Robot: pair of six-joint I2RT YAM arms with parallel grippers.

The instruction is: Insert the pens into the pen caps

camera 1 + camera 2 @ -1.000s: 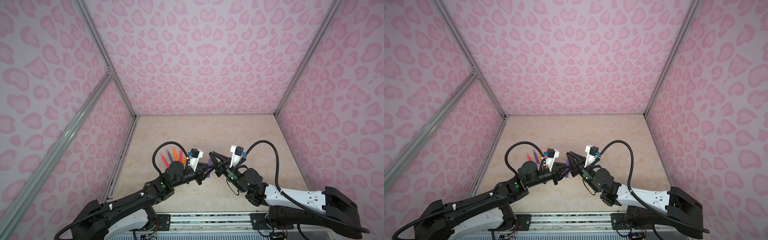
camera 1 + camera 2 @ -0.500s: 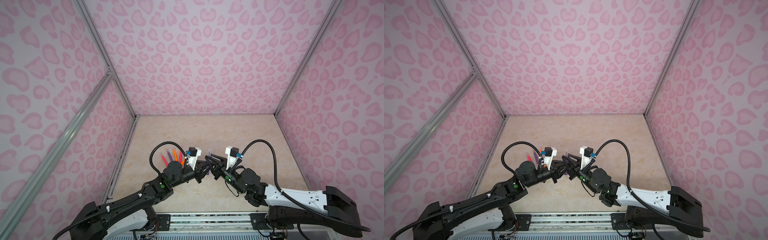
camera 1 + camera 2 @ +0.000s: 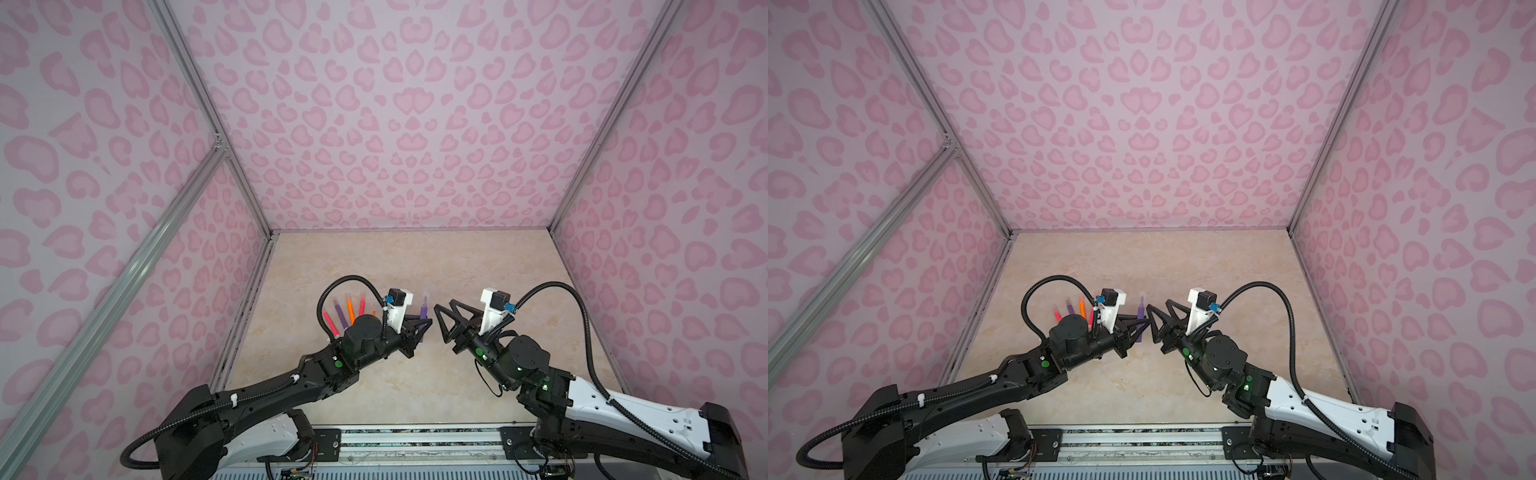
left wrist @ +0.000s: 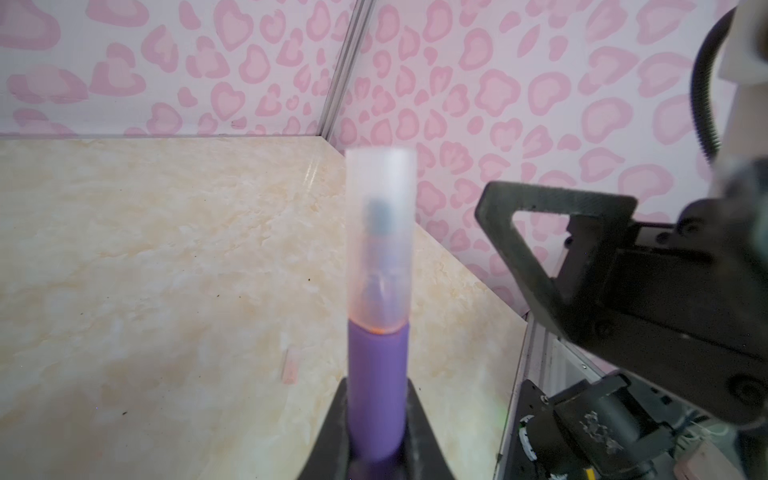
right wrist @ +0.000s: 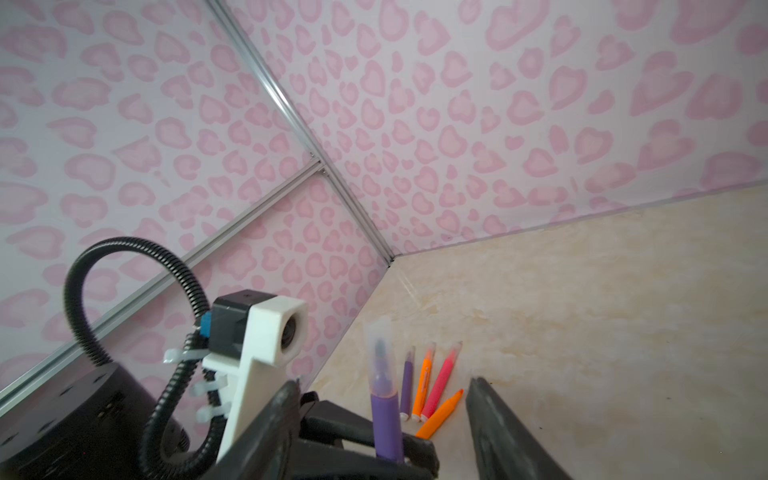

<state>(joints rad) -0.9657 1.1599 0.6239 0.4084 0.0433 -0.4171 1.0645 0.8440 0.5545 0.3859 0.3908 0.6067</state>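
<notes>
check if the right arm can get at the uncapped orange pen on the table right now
Probably not directly: the left gripper, shut on the capped purple pen, sits between the open right gripper and the uncapped orange pen lying beyond it. It would likely need to reach around.

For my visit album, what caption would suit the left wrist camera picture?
Left gripper grips a purple pen whose tip sits inside a clear cap; right gripper stands open nearby.

Purple pen [image 4: 377, 386] blurred (butt end cut off by edge).
</notes>
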